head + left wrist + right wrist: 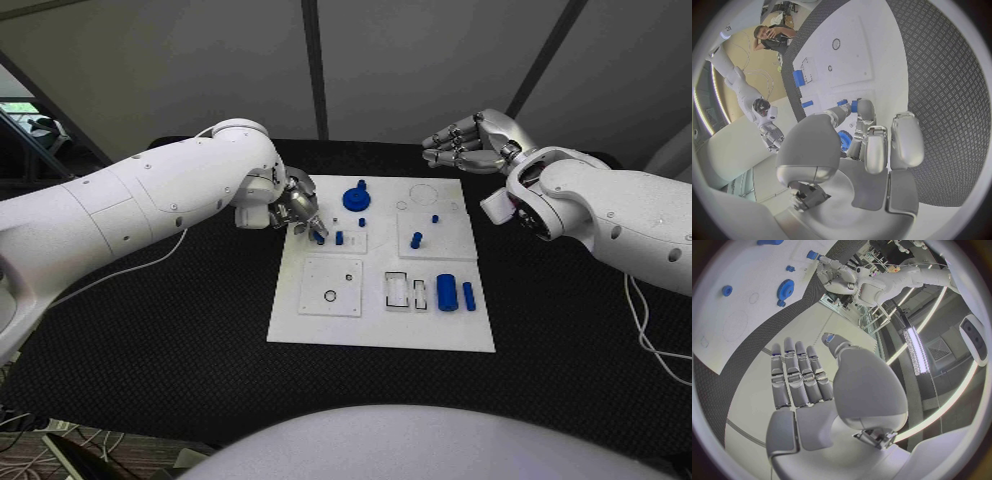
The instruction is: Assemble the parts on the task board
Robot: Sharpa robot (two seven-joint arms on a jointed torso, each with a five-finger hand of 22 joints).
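Observation:
The white task board (378,325) lies in the middle of the black table. My left hand (296,208) hovers over the board's back left part, and its thumb and a finger pinch a small blue peg (319,237) clear of the board's surface. In the left wrist view the same peg (854,106) sits between those fingertips. A blue gear (356,198) stands just to the right of that hand. My right hand (469,140) is raised beyond the board's back right corner, holding nothing; in the right wrist view its fingers (798,377) lie straight, side by side.
More small blue pegs (415,240) stand mid-board. A thick blue cylinder (447,292) and a slim blue pin (469,295) lie at the right edge beside a slotted block (397,291). A square plate with a ring hole (330,285) sits at front left.

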